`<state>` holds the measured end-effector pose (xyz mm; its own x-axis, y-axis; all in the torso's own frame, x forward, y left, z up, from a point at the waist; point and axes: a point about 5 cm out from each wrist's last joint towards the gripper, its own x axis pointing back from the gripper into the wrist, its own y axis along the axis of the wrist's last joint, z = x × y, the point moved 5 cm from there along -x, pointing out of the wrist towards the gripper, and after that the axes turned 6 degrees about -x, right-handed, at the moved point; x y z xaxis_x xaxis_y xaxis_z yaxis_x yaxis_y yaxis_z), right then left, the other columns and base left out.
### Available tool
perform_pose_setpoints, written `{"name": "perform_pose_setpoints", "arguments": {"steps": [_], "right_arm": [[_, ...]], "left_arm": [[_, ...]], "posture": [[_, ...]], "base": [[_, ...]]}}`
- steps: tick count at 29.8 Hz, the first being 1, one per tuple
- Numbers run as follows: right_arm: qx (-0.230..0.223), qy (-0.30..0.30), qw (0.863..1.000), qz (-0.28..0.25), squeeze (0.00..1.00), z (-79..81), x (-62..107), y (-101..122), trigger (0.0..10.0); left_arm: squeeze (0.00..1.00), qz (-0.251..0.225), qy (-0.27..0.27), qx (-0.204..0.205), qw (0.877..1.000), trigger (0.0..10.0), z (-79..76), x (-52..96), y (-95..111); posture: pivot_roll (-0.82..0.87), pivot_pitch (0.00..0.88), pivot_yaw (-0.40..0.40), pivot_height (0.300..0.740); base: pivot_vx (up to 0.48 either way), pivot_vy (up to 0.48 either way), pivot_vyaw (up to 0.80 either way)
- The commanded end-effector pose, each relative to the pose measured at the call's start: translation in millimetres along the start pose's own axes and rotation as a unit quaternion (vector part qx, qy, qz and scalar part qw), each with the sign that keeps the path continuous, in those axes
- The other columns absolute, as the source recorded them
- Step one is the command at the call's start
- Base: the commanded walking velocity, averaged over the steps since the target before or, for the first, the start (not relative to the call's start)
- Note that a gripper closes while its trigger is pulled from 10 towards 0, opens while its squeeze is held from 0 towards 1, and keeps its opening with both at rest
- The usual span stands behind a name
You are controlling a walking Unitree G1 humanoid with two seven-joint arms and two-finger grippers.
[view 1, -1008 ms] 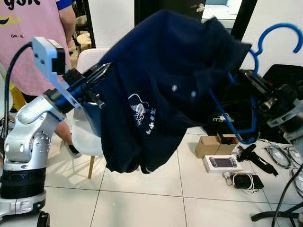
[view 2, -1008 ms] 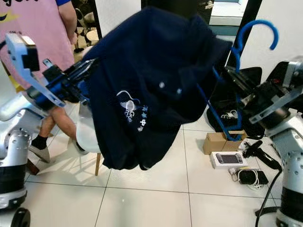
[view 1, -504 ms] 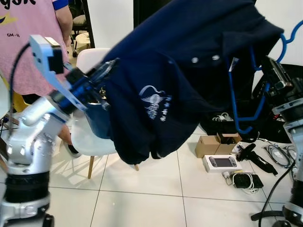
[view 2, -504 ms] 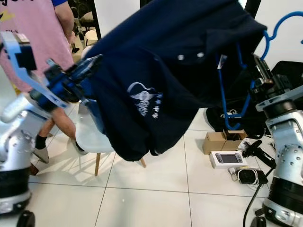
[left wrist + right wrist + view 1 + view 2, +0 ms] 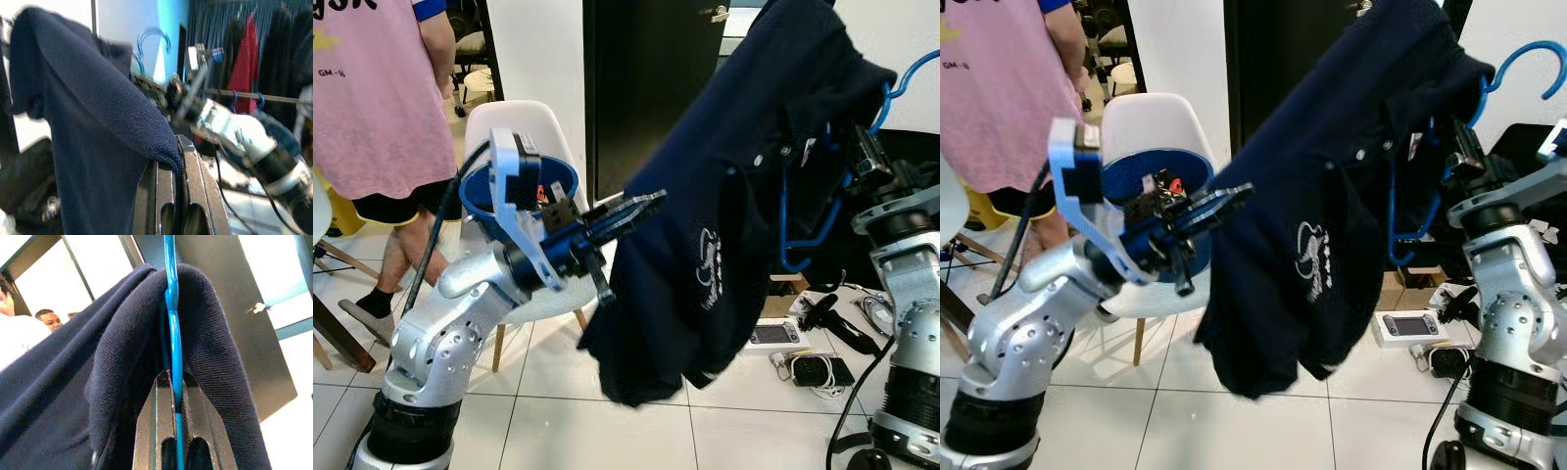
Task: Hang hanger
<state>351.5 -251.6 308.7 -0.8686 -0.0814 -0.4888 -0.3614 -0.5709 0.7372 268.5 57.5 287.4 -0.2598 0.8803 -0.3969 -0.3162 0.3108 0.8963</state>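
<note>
**A:** What did the head views show?

**B:** The right gripper (image 5: pixel 864 155) was raised, its fingers clamped on the blue hanger (image 5: pixel 803 211). The hanger stood roughly upright, hook (image 5: pixel 1526 61) curling above the fingers, its long axis running away from them toward the left arm. A navy polo shirt (image 5: pixel 734 235) was draped over it, sloping down from above the right fingers to a hem below the left gripper (image 5: pixel 628 211). That gripper's fingers were pressed together on a fold of the shirt. Behind stood a white chair (image 5: pixel 524 122), a person in a pink shirt (image 5: pixel 372 88) and a dark door (image 5: pixel 646 78); small devices lay on the tiled floor (image 5: pixel 548 431).

**A:** And the left wrist view?

**B:** The fingers (image 5: pixel 193 171) were pinched on a sleeve corner, the shirt hanging beyond them; farther off, the hook and the right arm.

**A:** The right wrist view?

**B:** The fingers (image 5: pixel 156 416) squeezed the blue wire, which ran straight out from between them, collar cloth on both sides.
</note>
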Motion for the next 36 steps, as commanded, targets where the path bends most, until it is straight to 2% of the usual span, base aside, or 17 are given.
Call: {"name": "perform_pose_setpoints", "arguments": {"steps": [1, 6, 9, 10, 12, 14, 15, 16, 18, 19, 20, 21, 23, 30, 32, 34, 36], "right_arm": [[-0.001, 0.003, 1.000, -0.024, 0.00, 3.0, -3.4, 10, 10.0], [0.004, 0.002, 1.000, -0.024, 0.00, 2.7, -4.3, 13, 10.0], [0.027, 0.009, 0.999, -0.018, 0.00, 2.9, -5.5, 16, 10.0], [0.027, 0.009, 0.999, -0.018, 0.00, 2.9, -5.5, 16, 10.0], [0.054, 0.031, 0.998, -0.008, 0.00, 8.4, -4.7, 16, 10.0], [0.054, 0.031, 0.998, -0.008, 0.00, 8.4, -4.7, 16, 10.0], [0.072, 0.047, 0.996, -0.003, 0.00, 12.9, -3.8, 16, 10.0], [0.072, 0.047, 0.996, -0.003, 0.00, 12.9, -3.8, 16, 10.0], [0.094, 0.072, 0.993, 0.000, 0.00, 19.4, -2.4, 19, 10.0], [0.094, 0.072, 0.993, 0.000, 0.00, 19.4, -2.4, 19, 10.0], [0.101, 0.081, 0.992, 0.000, 0.00, 21.7, -1.8, 21, 10.0], [0.108, 0.099, 0.989, 0.003, 0.00, 27.3, -0.5, 21, 10.0], [0.112, 0.122, 0.986, 0.006, 0.00, 34.2, 1.3, 21, 10.0], [0.122, 0.168, 0.978, 0.024, 0.00, 47.9, 5.2, 14, 10.0], [0.130, 0.179, 0.975, 0.034, 0.00, 49.9, 6.5, 10, 10.0], [0.165, 0.211, 0.961, 0.073, 0.00, 53.9, 12.7, -5, 10.0], [0.165, 0.211, 0.961, 0.073, 0.00, 53.9, 12.7, -5, 10.0]], "left_arm": [[0.00, 0.019, -0.015, -0.012, 1.000, 0.0, -4.6, 2.6, -2], [0.00, 0.080, -0.010, -0.028, 0.996, 0.0, -0.7, 18.4, -19], [0.00, 0.188, 0.015, -0.076, 0.979, 0.0, 12.5, 47.7, -47], [0.00, 0.188, 0.015, -0.076, 0.979, 0.0, 12.5, 47.7, -47], [0.00, 0.239, 0.051, -0.105, 0.964, 0.0, 29.4, 65.0, -59], [0.00, 0.239, 0.051, -0.105, 0.964, 0.0, 29.4, 65.0, -59], [0.00, 0.275, 0.070, -0.124, 0.951, 0.0, 39.1, 76.9, -68], [0.00, 0.275, 0.070, -0.124, 0.951, 0.0, 39.1, 76.9, -68], [0.00, 0.321, 0.089, -0.144, 0.932, 0.0, 48.9, 94.3, -79], [0.00, 0.321, 0.089, -0.144, 0.932, 0.0, 48.9, 94.3, -79], [0.00, 0.324, 0.100, -0.145, 0.929, 5.8, 51.4, 96.9, -80], [0.95, 0.328, 0.102, -0.140, 0.929, 10.0, 50.7, 97.6, -81], [1.00, 0.337, 0.100, -0.132, 0.927, 10.0, 48.8, 98.9, -85], [1.00, 0.348, 0.090, -0.135, 0.923, 10.0, 47.5, 100.8, -88], [1.00, 0.342, 0.083, -0.140, 0.925, 10.0, 48.0, 99.0, -82], [1.00, 0.319, 0.083, -0.170, 0.929, 10.0, 59.4, 94.1, -53], [1.00, 0.319, 0.083, -0.170, 0.929, 10.0, 59.4, 94.1, -53]], "posture": [[-0.02, 0.024, -0.023, 0.740], [-0.02, 0.024, -0.026, 0.740], [-0.02, 0.025, -0.030, 0.740], [-0.02, 0.025, -0.030, 0.740], [-0.03, 0.025, -0.031, 0.740], [-0.03, 0.025, -0.031, 0.740], [-0.03, 0.025, -0.031, 0.740], [-0.03, 0.025, -0.031, 0.740], [-0.03, 0.025, -0.031, 0.740], [-0.03, 0.025, -0.031, 0.740], [-0.03, 0.025, -0.032, 0.740], [-0.03, 0.025, -0.032, 0.740], [-0.03, 0.025, -0.032, 0.740], [-0.03, 0.026, -0.032, 0.740], [-0.03, 0.026, -0.032, 0.740], [-0.03, 0.027, -0.031, 0.740], [-0.03, 0.027, -0.031, 0.740]], "base": [[0.000, 0.000, 0.00], [0.000, 0.000, 0.00], [0.000, 0.000, 0.00], [0.000, 0.000, 0.00], [0.000, 0.000, 0.00], [0.000, 0.000, 0.00], [0.000, 0.000, 0.00], [0.000, 0.000, 0.00], [0.000, 0.000, 0.00], [0.000, 0.000, 0.00], [0.000, 0.000, 0.00], [0.000, 0.000, 0.00], [0.000, 0.000, 0.00], [0.000, 0.000, 0.00], [0.000, 0.000, 0.00], [0.000, 0.000, 0.00], [0.000, 0.000, 0.00]]}}
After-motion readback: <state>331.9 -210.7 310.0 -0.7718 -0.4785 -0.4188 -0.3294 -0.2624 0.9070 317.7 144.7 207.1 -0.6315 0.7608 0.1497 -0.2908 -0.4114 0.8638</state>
